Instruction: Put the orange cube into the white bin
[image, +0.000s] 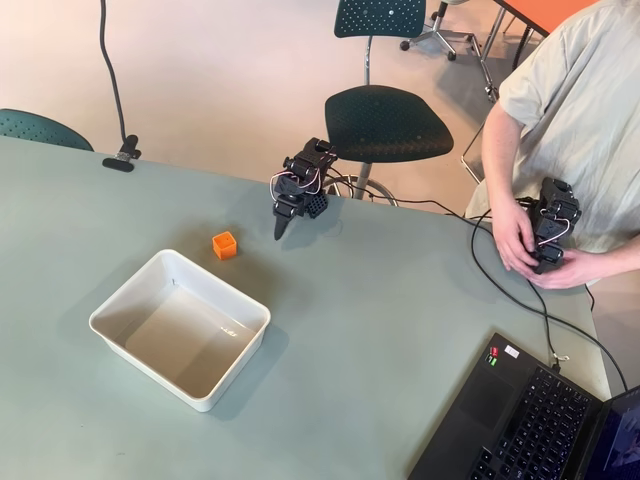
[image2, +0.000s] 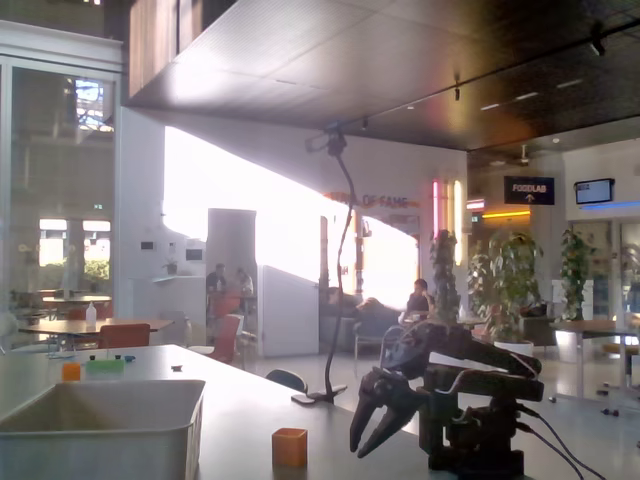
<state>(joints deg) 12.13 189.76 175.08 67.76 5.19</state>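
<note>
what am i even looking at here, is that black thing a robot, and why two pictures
Yes, the black thing is a small robot arm standing on a grey-green table. Its tip is a two-finger gripper, like a claw, seen from the side as. It points down at the table, its fingers slightly parted, and holds nothing.

The two pictures show one moment from two cameras. One looks down from above. The other stands low at table height and looks across the table into a large hall.

On the table lie a small orange cube, also at, and beside it a shallow white bin, which is empty. The cube sits between the gripper and the bin, touching neither. A laptop lies at the table's corner.

The person at the right is steering the arm with a second small black arm.
</note>
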